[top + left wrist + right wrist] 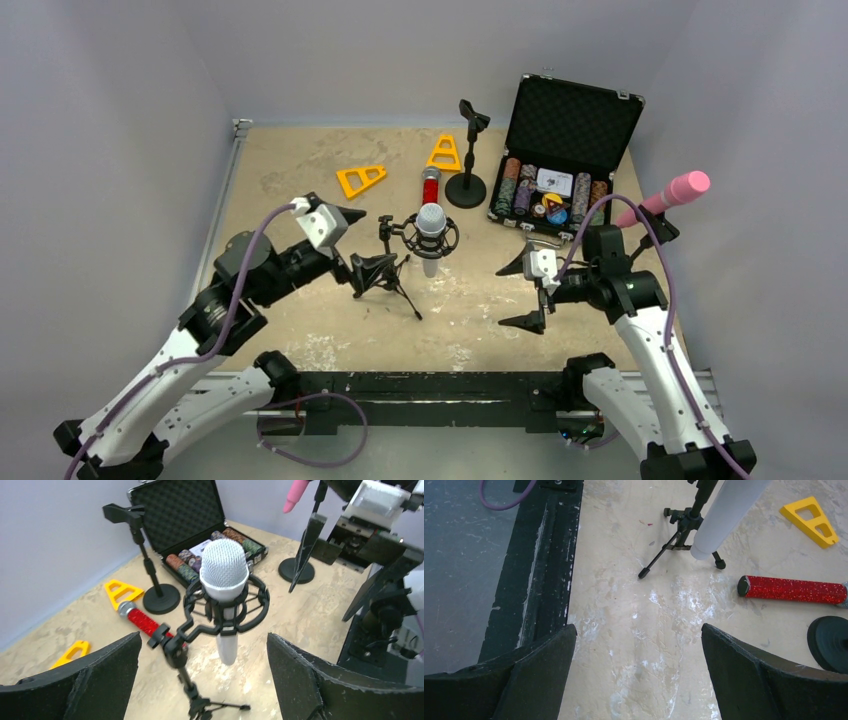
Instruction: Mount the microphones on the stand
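The left gripper (362,242) stands wide open with nothing held. Straight ahead of its gap, near but untouched, the white microphone (431,232) sits upright in the ring mount of a tripod stand (175,650), mesh head up. Beyond that, farther from these jaws, the red microphone (430,187) lies flat on the table (300,160), just beside the round base of an empty clip stand (468,160). The right gripper (521,293) is also spread wide and holds nothing; the red microphone lies ahead of its gap, toward the right finger. Behind these jaws, past the wrist, the pink microphone (668,196) sits tilted in a stand's clip, head raised
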